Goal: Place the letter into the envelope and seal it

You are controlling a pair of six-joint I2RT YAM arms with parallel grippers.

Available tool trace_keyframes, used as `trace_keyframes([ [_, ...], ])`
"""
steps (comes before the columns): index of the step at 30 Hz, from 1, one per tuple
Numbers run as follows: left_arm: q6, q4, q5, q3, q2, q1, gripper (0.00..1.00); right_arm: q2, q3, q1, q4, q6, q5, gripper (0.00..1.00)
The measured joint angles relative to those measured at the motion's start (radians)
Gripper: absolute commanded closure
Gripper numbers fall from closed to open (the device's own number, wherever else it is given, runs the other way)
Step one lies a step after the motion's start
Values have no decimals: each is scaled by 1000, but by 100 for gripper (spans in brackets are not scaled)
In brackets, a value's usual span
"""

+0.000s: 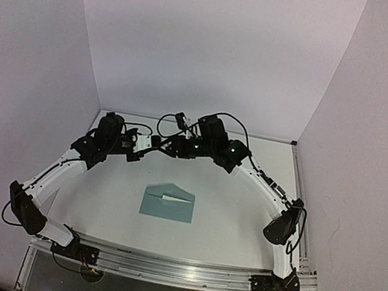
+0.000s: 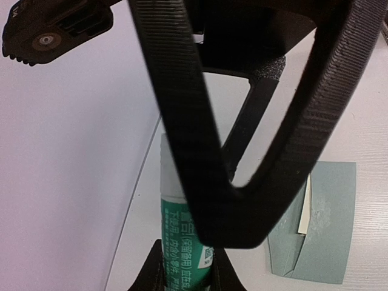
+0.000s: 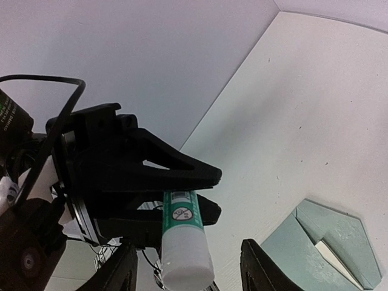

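White table [image 1: 245,198] filled the scene, w/ pale walls [image 1: 210,45] on three sides. Both arms came in from the near edge & met over the far-centre part of the table, well beyond the envelope.

The envelope [image 1: 166,206] lay flat at table centre, teal, flap unfolded & not closed over the mouth. The letter [image 1: 175,199] sat tucked inside it, w/ only a pale strip showing at the opening; the rest was hidden.

L gripper [image 2: 187,270] was clamped on the green body of a glue stick [image 2: 179,224], held off the table w/ its white cap end toward the R arm. R gripper [image 3: 188,274] was spread, one finger each side of that cap w/ a gap both sides in the R wrist view. Both grippers were well apart from the envelope
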Motion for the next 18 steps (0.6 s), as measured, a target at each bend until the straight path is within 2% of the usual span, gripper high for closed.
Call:
trace_keyframes([
  [3,1,-4,-4,0,0,0,100,-20,-31,-1,-3,-14,6,55],
  [8,3,-7,-7,0,0,0,100,-28,-37,-1,-3,-25,-2,56],
  [18,4,-10,-5,0,0,0,100,-28,-35,-3,-2,-14,-24,68],
])
